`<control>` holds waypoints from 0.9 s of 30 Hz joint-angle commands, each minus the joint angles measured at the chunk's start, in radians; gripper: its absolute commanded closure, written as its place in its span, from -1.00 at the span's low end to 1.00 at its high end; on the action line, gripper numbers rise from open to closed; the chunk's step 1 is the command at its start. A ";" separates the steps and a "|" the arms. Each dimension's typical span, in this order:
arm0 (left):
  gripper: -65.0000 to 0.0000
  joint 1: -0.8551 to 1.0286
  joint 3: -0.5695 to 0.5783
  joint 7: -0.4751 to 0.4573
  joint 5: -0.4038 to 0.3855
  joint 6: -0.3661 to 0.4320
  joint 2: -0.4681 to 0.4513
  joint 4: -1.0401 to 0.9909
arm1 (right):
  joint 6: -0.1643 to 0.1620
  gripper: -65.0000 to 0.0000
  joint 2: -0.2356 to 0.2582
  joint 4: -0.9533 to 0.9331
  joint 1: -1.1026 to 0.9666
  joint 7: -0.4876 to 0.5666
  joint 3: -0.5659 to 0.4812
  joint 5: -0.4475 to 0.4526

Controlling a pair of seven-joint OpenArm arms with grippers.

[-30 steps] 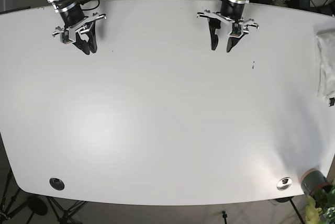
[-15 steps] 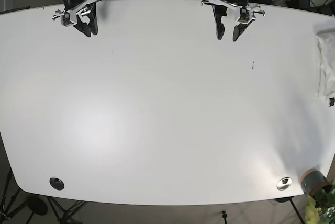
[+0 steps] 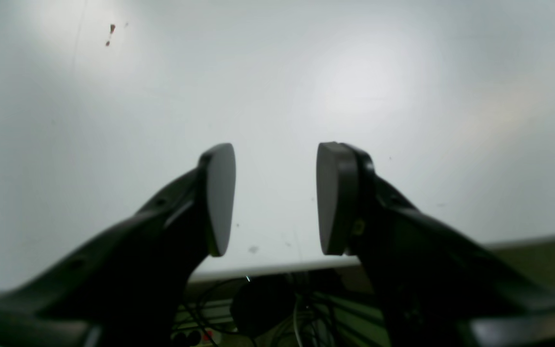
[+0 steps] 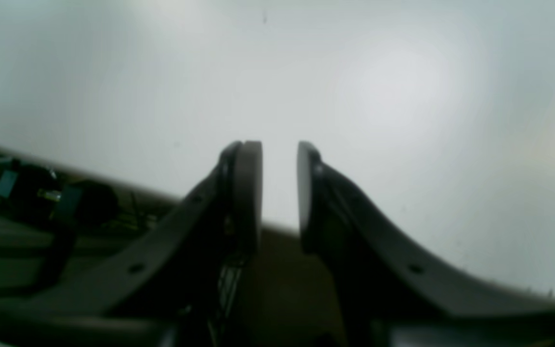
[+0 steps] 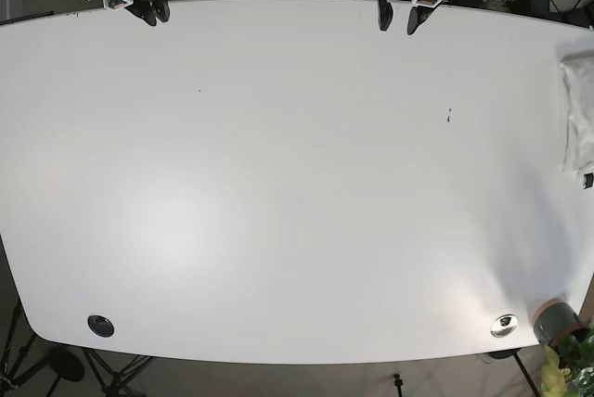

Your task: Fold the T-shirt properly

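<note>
The white cloth T-shirt (image 5: 577, 119) is seen lying in a compact bundle at the edge of the broad white desk (image 5: 297, 193), on the base view's right side, partly cut off by the frame. Whether it is neatly folded cannot be told from the narrow strip that shows, though it appears gathered into a narrow stack rather than spread out. The middle of the desk is bare apart from a few small dark specks.

The left pincer (image 3: 275, 198) is held above the far edge of the desk with its jaws spread and nothing between them. The right pincer (image 4: 280, 193) is held at the far edge as well, its jaws only slightly parted and likewise empty. Both are well apart from the shirt.

The task is judged to be either finished, with the shirt set aside, or not yet begun; no fold is in hand.
</note>
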 commanded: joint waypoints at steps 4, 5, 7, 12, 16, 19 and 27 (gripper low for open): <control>0.25 0.075 -0.001 -0.030 -0.012 -0.002 0.000 0.021 | 0.007 0.65 0.015 0.020 -0.089 0.027 0.006 0.099; 0.25 0.095 -0.001 -0.030 -0.012 -0.002 0.000 0.021 | 0.007 0.65 0.017 0.020 -0.118 0.027 0.006 0.119; 0.25 0.133 -0.001 -0.030 -0.012 -0.002 0.000 0.021 | 0.007 0.65 0.017 0.020 -0.158 0.027 0.006 0.136; 0.25 0.236 -0.007 -0.028 -0.012 -0.002 -0.005 0.013 | 0.013 0.65 0.018 0.019 -0.245 0.027 0.006 0.139; 0.25 0.264 -0.051 -0.028 -0.010 -0.002 -0.006 -0.027 | 0.013 0.65 0.020 -0.015 -0.291 0.025 -0.002 0.139; 0.25 0.259 -0.085 -0.028 -0.010 -0.002 -0.006 -0.088 | 0.015 0.65 0.028 -0.075 -0.298 0.025 -0.005 0.139; 0.25 0.153 -0.097 -0.028 -0.007 -0.002 -0.015 -0.329 | 0.012 0.65 0.092 -0.297 -0.213 0.025 -0.083 0.138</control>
